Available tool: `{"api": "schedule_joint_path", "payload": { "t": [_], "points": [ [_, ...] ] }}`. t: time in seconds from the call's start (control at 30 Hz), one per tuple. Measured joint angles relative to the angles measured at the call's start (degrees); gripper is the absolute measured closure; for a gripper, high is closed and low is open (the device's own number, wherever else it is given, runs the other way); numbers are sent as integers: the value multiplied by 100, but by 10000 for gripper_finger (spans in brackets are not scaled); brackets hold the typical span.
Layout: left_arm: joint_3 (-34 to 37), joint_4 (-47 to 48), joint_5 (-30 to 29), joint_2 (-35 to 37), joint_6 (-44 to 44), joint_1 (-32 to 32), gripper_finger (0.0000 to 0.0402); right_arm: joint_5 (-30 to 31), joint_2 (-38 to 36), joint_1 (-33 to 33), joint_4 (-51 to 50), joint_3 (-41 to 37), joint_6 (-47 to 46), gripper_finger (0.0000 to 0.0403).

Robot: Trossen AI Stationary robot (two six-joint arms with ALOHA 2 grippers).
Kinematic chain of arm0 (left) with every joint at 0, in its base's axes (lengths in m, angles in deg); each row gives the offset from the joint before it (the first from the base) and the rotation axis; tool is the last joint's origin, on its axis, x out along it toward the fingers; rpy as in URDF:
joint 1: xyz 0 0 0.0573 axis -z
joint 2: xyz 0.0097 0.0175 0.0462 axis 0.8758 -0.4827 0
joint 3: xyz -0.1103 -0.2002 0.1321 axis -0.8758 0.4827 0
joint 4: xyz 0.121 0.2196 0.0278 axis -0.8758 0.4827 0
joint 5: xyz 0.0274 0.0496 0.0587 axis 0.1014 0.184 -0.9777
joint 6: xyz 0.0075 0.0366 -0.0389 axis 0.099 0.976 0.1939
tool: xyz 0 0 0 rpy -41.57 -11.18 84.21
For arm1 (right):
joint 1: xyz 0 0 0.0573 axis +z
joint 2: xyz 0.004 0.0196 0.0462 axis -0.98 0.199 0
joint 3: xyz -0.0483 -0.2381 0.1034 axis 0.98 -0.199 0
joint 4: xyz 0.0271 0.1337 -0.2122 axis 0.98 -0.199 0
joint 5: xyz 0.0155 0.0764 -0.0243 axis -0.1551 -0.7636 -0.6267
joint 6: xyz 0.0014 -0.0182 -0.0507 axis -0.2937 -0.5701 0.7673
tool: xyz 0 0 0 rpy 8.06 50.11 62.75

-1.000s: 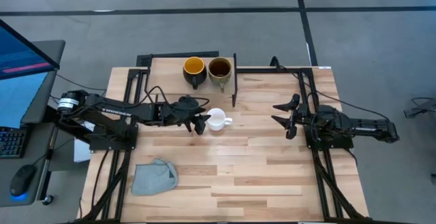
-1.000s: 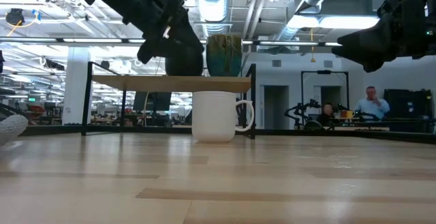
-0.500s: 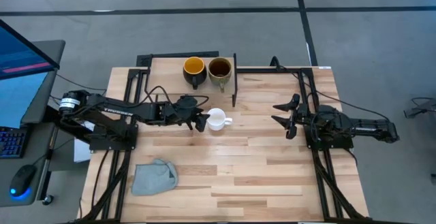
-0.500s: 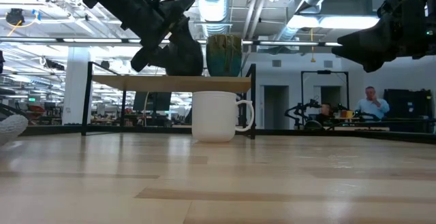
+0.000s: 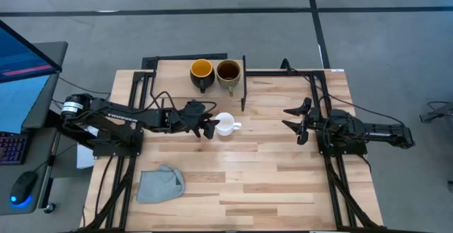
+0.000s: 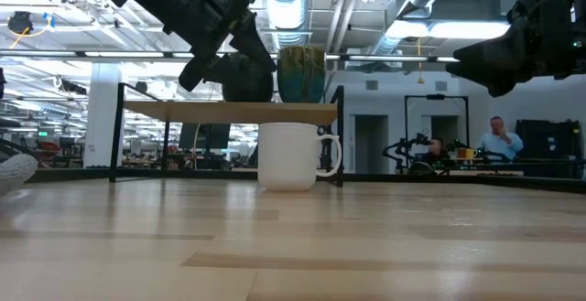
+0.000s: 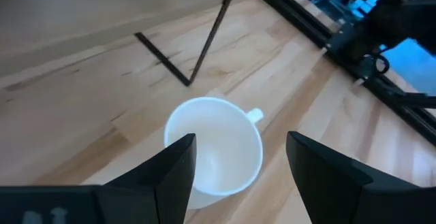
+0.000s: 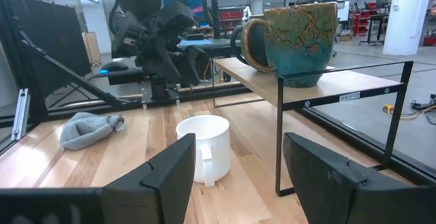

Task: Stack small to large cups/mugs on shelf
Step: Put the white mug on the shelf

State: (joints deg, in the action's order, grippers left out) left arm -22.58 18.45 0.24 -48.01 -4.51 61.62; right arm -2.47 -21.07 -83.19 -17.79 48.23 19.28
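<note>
Your olive-tan glazed mug (image 5: 228, 74) and dark orange-lined mug (image 5: 202, 73) already sit on the small light-wood shelf (image 6: 229, 111). The small white mug (image 5: 224, 124) remains on the tabletop; your left gripper (image 5: 209, 128) hovers beside it, fingers spread. Your right gripper (image 5: 296, 124) waits well apart, fingers spread.

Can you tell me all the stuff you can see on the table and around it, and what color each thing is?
white mug: one, white, standing on the tabletop in front of the shelf
dark mug: one, dark with orange-yellow inside, on the shelf
olive mug: one, olive-tan with brown inside, on the shelf beside the dark mug
shelf: one, light wood on thin black legs, at the table's far edge
cloth: one, grey-blue, crumpled at the near left of the tabletop
tabletop: one, pale wood planks
people: at least two, far back in the room
left gripper: one, dark, open, just above the white mug
right gripper: one, dark, open, waiting over the table's right side
</note>
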Motion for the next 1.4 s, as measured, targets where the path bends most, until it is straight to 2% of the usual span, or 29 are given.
{"api": "schedule_joint_path", "payload": {
  "t": [0.13,0.3,0.53,0.67,1.03,1.23,1.4],
  "points": [
    [-59,93,-102,-28,-33,28,182,0,0,2,0,1,2,158],
    [-641,460,-85,-580,22,60,182,0,7,0,-1,1,2,158],
    [-2127,3015,-100,-1398,-256,-31,182,-2,73,2,-5,1,-44,158],
    [-2561,3498,-79,-1617,-377,-23,182,-23,70,2,-10,1,-46,158],
    [-2614,4305,130,-1747,-1239,-341,182,-78,70,4,-11,1,-52,158],
    [-2617,4055,536,-1998,-1256,-468,182,-159,71,4,-36,1,-57,158],
    [-2627,4012,575,-2158,-1251,-515,182,-171,121,7,-25,1,-59,158]
  ]
}}
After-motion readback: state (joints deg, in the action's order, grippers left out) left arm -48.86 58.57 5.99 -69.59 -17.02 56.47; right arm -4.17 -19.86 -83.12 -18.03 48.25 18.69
